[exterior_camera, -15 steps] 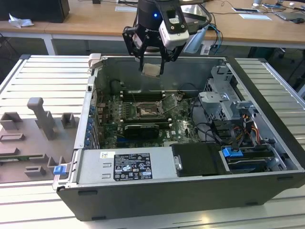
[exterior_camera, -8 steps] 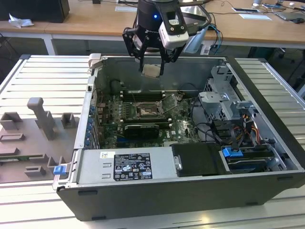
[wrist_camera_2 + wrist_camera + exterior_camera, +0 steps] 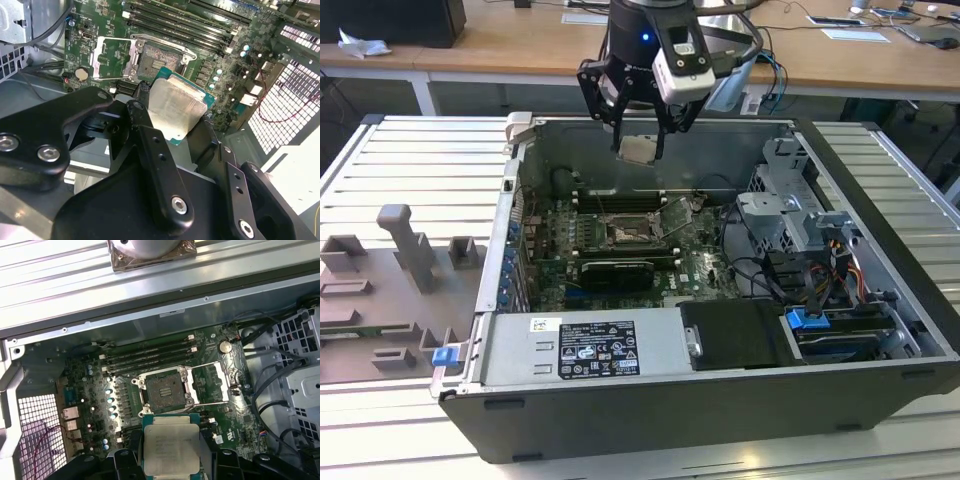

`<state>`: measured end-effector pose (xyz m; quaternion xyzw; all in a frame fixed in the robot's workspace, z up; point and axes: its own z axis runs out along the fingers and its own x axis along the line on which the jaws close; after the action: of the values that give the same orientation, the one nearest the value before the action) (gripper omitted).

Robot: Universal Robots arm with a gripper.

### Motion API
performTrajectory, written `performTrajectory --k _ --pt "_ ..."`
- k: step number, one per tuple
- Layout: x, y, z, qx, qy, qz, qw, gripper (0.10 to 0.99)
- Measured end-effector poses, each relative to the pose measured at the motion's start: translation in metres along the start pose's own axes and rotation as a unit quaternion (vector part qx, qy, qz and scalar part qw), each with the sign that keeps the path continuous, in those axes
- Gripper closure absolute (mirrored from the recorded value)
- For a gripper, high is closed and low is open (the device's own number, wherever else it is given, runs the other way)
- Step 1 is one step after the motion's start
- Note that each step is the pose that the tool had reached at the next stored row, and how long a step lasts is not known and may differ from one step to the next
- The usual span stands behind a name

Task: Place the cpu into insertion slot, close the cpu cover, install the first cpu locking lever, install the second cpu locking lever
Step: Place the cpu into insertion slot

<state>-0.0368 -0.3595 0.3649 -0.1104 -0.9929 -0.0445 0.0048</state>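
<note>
My gripper (image 3: pixel 640 146) hangs above the open computer case, shut on the cpu (image 3: pixel 638 151), a thin square chip with a pale metal face. In both wrist views the black fingers (image 3: pixel 139 116) (image 3: pixel 131 452) clamp the cpu (image 3: pixel 175 112) (image 3: pixel 171 446) by two opposite edges. The insertion slot (image 3: pixel 623 233) (image 3: pixel 156 58) (image 3: pixel 161 386) lies below on the green board, its dark centre bare. The cpu cover (image 3: pixel 113 58) (image 3: pixel 213 382) is swung open beside the slot. The cpu is held well above the slot and touches nothing.
Long black memory slots (image 3: pixel 620 200) run behind the socket and a black graphics card (image 3: pixel 617 272) lies in front of it. A drive cage (image 3: pixel 790 215) with cables stands at the exterior view's right. The power supply (image 3: pixel 580 345) fills the front. Grey fixtures (image 3: pixel 410 250) sit outside the case.
</note>
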Motion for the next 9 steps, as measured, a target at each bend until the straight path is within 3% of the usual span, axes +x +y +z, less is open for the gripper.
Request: performTrajectory --k 9 --pt "-0.0001 -0.0002 0.0029 0.0000 -0.0003 0.003 1.0000 0.545"
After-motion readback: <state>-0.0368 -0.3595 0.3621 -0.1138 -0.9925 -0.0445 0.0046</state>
